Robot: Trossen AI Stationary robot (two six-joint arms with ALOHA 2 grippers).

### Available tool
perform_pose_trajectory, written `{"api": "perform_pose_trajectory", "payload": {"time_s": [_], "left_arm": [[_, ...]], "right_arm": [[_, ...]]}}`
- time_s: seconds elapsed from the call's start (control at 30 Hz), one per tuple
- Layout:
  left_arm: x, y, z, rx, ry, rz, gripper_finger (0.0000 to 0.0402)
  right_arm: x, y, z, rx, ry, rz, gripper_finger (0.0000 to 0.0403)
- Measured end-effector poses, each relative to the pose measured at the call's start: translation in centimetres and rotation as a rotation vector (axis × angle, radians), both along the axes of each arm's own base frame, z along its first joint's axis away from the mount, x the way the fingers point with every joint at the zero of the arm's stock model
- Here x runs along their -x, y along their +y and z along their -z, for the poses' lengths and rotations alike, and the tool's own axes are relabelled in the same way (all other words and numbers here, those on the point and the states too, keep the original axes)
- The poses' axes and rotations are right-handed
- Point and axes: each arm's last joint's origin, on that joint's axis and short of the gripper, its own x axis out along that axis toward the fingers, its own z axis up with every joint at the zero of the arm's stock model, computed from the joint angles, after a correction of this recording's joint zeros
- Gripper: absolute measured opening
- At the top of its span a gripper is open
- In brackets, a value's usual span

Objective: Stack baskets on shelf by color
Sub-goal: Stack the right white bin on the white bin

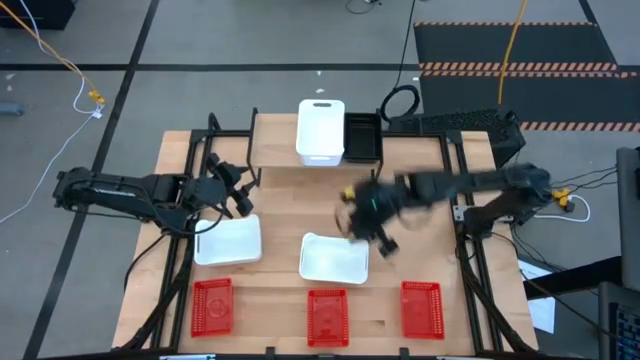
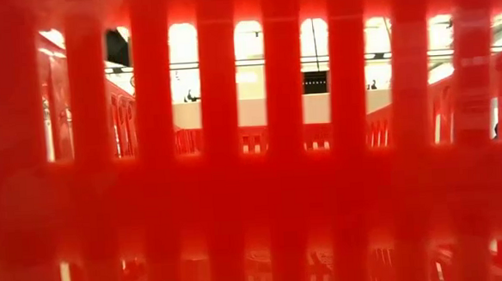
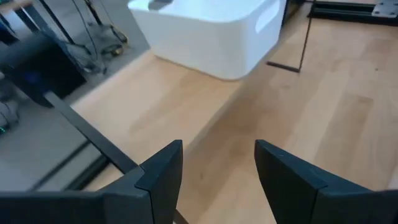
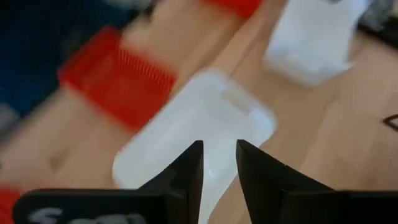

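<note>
A white basket [image 1: 320, 130] and a black basket [image 1: 362, 138] stand side by side on the shelf [image 1: 272, 140]. Two more white baskets [image 1: 228, 240] [image 1: 334, 257] rest on the tabletop. Three red baskets [image 1: 212, 305] [image 1: 328, 315] [image 1: 421, 305] line its near edge. My left gripper [image 1: 236, 197] [image 3: 217, 168] is open at the shelf's left end, with the shelf's white basket [image 3: 211, 31] ahead of it. My right gripper [image 1: 375, 235] [image 4: 219, 165] hovers over the far right corner of the middle white basket [image 4: 199, 124], fingers a narrow gap apart, touching nothing.
A red basket's mesh wall [image 2: 252, 158] fills the low view and hides the table behind it. The shelf's left part [image 3: 161, 112] is bare wood. Black frame rails [image 1: 178, 270] [image 1: 478, 270] run along both table sides. Bare tabletop [image 1: 280, 215] lies between shelf and white baskets.
</note>
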Motion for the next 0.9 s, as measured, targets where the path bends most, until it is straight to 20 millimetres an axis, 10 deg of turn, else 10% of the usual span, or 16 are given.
{"api": "perform_pose_trajectory", "payload": {"time_s": [0.33,0.9], "left_arm": [[-0.6,-1.5,2.6,0.117,-0.164,0.022,0.0200],[-1.3,-3.3,4.4,0.174,-0.269,0.133,0.0200]], "right_arm": [[4.2,5.7,8.7,0.382,0.036,-0.200,0.0092],[4.4,2.9,13.8,0.535,-0.020,-0.307,0.0091]]}}
